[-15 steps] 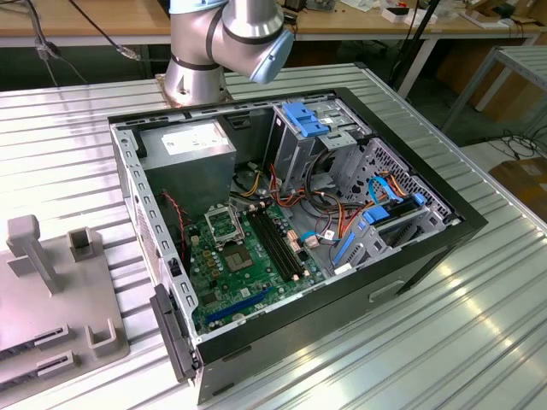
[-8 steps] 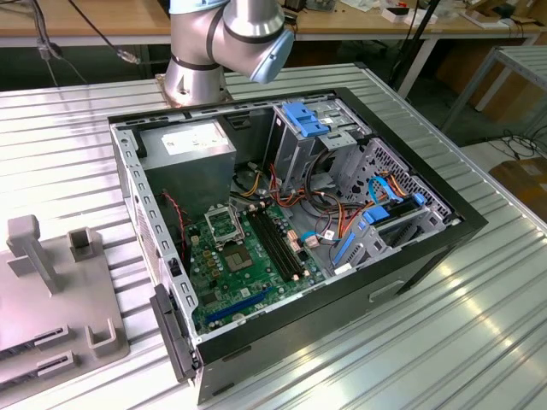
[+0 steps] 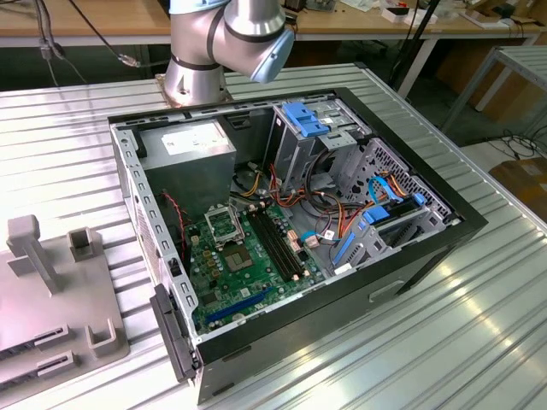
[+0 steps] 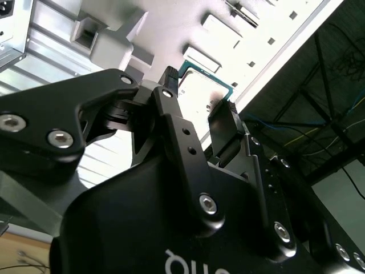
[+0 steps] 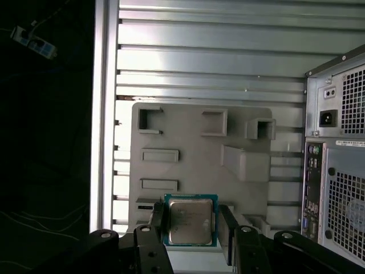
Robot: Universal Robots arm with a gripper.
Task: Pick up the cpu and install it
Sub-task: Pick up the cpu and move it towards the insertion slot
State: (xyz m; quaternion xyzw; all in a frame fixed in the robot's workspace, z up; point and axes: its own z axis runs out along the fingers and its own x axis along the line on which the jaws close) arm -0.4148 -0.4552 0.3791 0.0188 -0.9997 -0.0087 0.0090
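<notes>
In both wrist views the cpu (image 5: pixel 190 220) (image 4: pixel 201 85), a small square chip with a silver-grey top and a teal edge, sits between my black fingers. My gripper (image 5: pixel 192 225) (image 4: pixel 199 91) is shut on it, one finger (image 5: pixel 158 224) on each side. The chip hangs well above the grey fixture plate (image 5: pixel 194 154), near that plate's edge. In the exterior view the open computer case (image 3: pixel 427 256) lies on the metal table. Its metal-framed socket (image 3: pixel 224 226) with a dark centre sits on the green board (image 3: pixel 248 273). The arm's base (image 3: pixel 197 73) stands behind the case.
The grey fixture plate (image 3: pixel 51 290) with raised blocks lies at the exterior view's left of the case. Inside the case are a grey power-supply box (image 3: pixel 192 149), blue drive brackets (image 3: pixel 303 120) and bundled cables (image 3: pixel 329 184). The case's rear panel (image 5: pixel 339 171) stands beside the plate.
</notes>
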